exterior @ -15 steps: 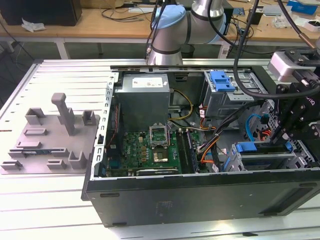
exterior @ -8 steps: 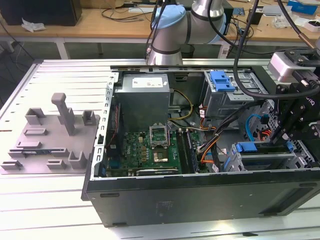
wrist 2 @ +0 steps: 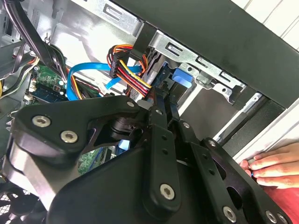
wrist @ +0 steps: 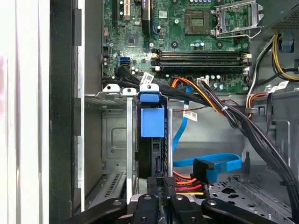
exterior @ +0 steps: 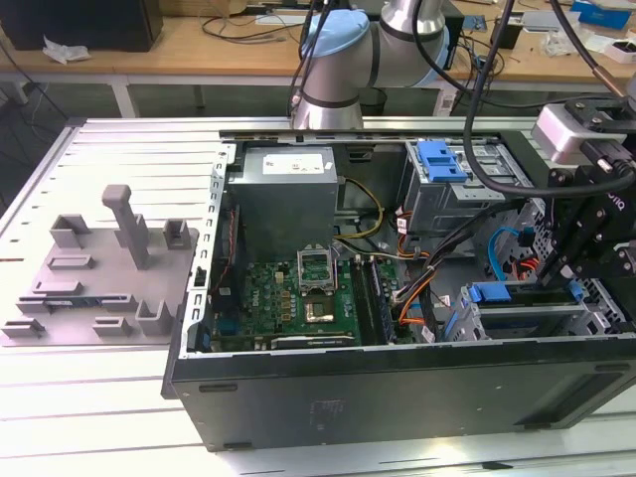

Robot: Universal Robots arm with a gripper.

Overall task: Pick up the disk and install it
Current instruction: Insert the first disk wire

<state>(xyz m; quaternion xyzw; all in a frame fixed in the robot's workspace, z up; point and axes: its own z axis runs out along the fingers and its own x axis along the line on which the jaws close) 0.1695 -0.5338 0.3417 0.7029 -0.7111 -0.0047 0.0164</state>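
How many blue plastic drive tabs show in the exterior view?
2. A latch tops the far cage; the disk, marked by its blue bracket, sits in the near cage. Cables may hide more.

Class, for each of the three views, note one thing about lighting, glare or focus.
Exterior view: even room light, the computer case front dark. First wrist view: overexposed white band beside the disk bay. Second wrist view: the gripper looms soft-focused; a hand appears washed out.

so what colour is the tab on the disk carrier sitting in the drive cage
Blue, clearest in the first wrist view on the disk.
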